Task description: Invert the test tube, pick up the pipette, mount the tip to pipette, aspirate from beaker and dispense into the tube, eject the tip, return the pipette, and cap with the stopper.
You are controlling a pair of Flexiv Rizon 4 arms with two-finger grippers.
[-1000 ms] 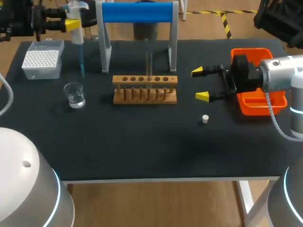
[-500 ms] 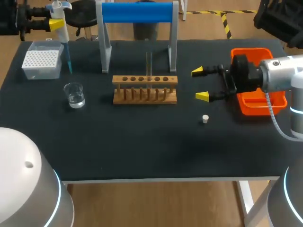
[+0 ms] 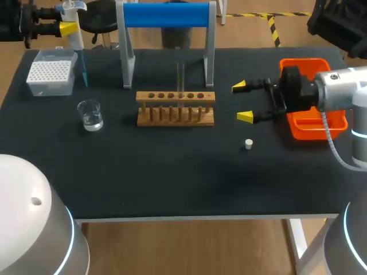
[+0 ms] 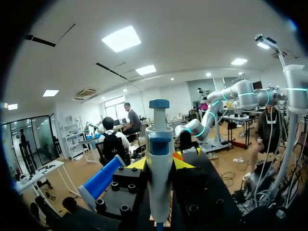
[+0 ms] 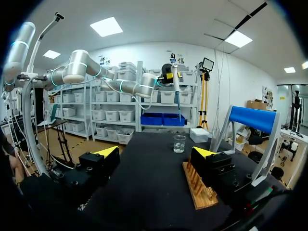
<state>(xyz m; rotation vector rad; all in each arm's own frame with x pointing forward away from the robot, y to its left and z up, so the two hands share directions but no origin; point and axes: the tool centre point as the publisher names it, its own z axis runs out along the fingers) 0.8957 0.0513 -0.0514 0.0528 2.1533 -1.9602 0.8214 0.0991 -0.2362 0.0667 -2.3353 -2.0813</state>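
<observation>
– Where's the pipette (image 3: 73,31)?
– Upright in the left claw (image 3: 67,27), clamped from both sides. Its blue tip (image 3: 81,69) hangs just beside the tip box (image 3: 51,74), at the desk's (image 3: 172,177) far left corner. That arm lies level, coming in from the side.
– And the right arm?
– Level too. The right claw (image 3: 243,102) has its fingers apart, between the wooden rack (image 3: 175,109) and the orange tray (image 3: 315,129). The stopper (image 3: 248,144) lies on the desk near it.
</observation>
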